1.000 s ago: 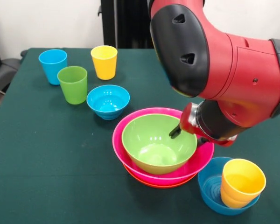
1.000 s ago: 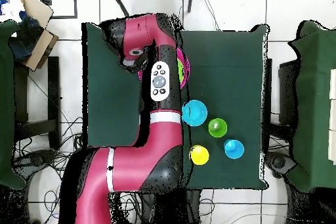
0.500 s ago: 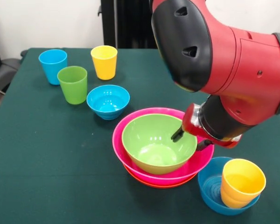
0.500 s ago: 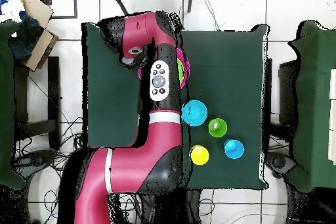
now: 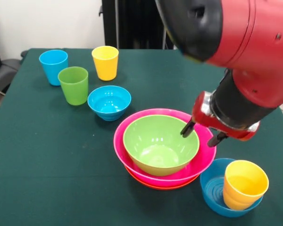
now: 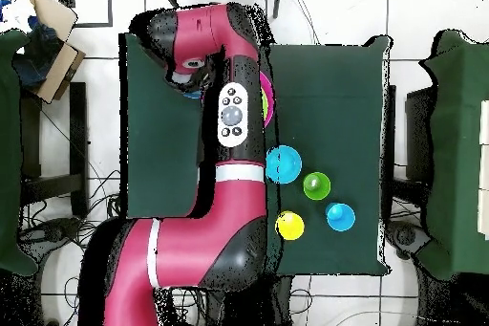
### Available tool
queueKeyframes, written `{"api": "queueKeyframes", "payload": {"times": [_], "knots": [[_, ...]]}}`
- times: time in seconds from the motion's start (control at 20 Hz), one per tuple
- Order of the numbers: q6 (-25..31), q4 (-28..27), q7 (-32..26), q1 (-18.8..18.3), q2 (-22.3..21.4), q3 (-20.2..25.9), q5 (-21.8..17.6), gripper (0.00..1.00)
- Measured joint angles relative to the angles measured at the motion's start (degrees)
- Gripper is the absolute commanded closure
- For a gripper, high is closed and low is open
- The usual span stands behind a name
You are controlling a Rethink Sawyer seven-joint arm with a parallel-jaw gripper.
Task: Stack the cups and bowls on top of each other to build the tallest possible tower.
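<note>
The gripper hangs with fingers spread, empty, over the right rim of the glossy lime-green plastic bowl, nested in the large pink bowl. The squat yellow-orange cup, seated in a small blue bowl, lies at its five o'clock, likely the next pick

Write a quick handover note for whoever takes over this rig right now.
Claw: open, empty, over the right rim of the nested bowls.
Done: large lime green plastic bowl sits in the large pink bowl, on the wide orange bowl.
Squat yellow-orange cup sits in a small blue bowl, front right.
Left: loose second small blue bowl, green cup, light blue cup, yellow cup remain unstacked.
</note>
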Motion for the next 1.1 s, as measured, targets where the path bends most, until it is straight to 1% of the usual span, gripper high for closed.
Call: {"api": "queueKeyframes", "payload": {"times": [0.25, 0.5, 0.85, 0.9, 1.1], "knots": [[0.0, 0.5, 0.0, 0.0, -2.6, -1.1, 1.4, 0.00], [-0.6, 0.3, 0.3, 0.3, -3.6, -1.9, 3.1, 0.00], [-1.5, -0.5, 1.2, 1.9, -2.2, -1.9, 5.5, 0.00], [-1.5, -1.1, 1.8, 2.4, -1.4, -1.9, 6.3, 0.00], [-1.5, -1.9, 2.8, 3.1, -0.1, -1.9, 7.6, 0.00]]}}
